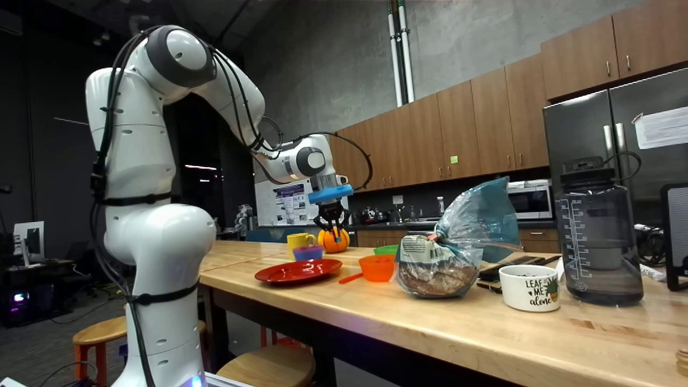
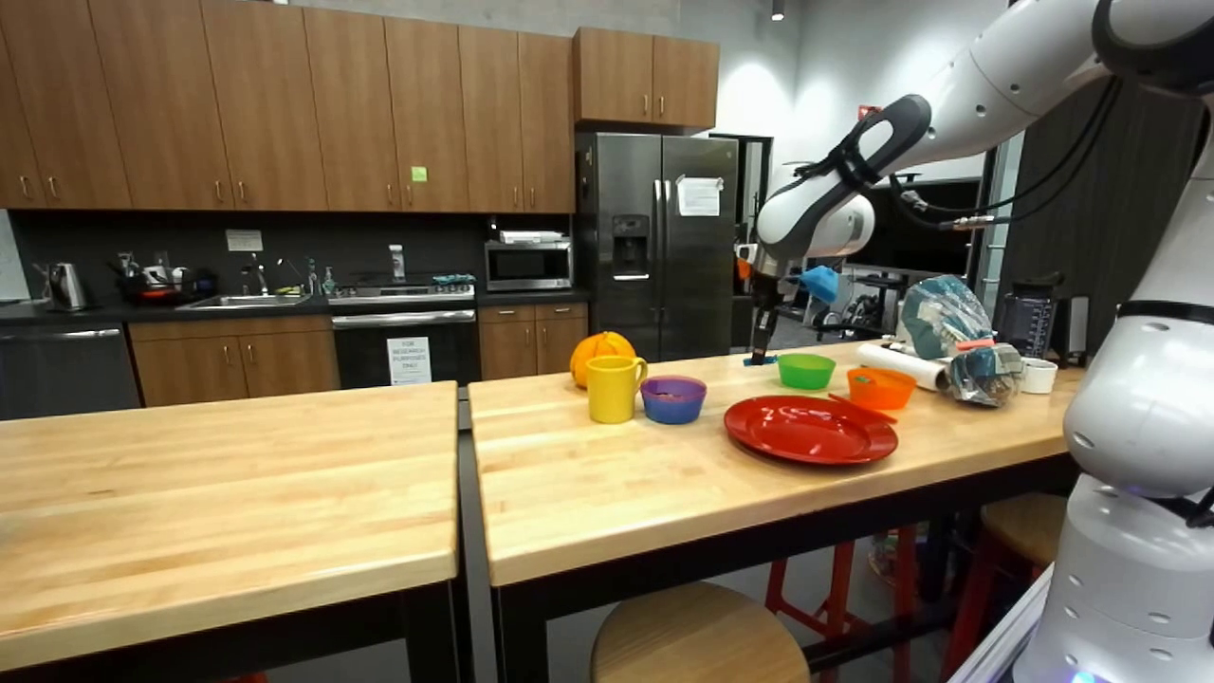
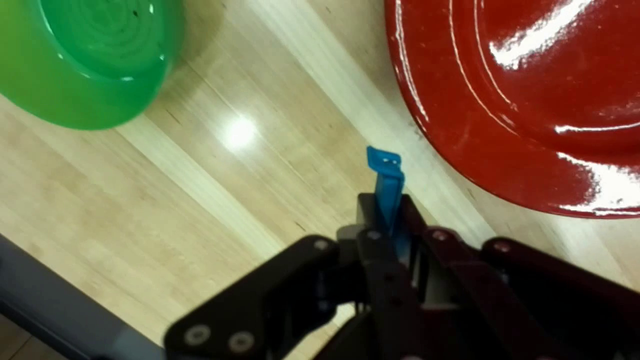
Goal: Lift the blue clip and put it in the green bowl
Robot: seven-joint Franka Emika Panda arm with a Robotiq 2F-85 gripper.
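Observation:
The blue clip [image 3: 389, 187] is held between my gripper's fingertips [image 3: 390, 212] in the wrist view, its upper end sticking out past them. The clip also shows small at the fingertips in both exterior views [image 1: 337, 236] [image 2: 759, 360]. My gripper [image 2: 762, 349] points down beside the green bowl; its fingertips are a little way above the table. The green bowl [image 3: 100, 100] stands at the upper left of the wrist view, apart from the clip. In an exterior view the bowl [image 2: 806, 371] is right of the gripper; elsewhere it is partly hidden [image 1: 386, 250].
A red plate [image 3: 500, 115] lies at the upper right of the wrist view. An orange cup [image 2: 880, 387], a purple-blue bowl [image 2: 673, 402], a yellow mug [image 2: 612, 391] and a pumpkin [image 1: 334, 240] stand nearby. A bagged loaf [image 1: 438, 269], a white pot [image 1: 529, 290] and a bottle [image 1: 599, 242] stand farther along.

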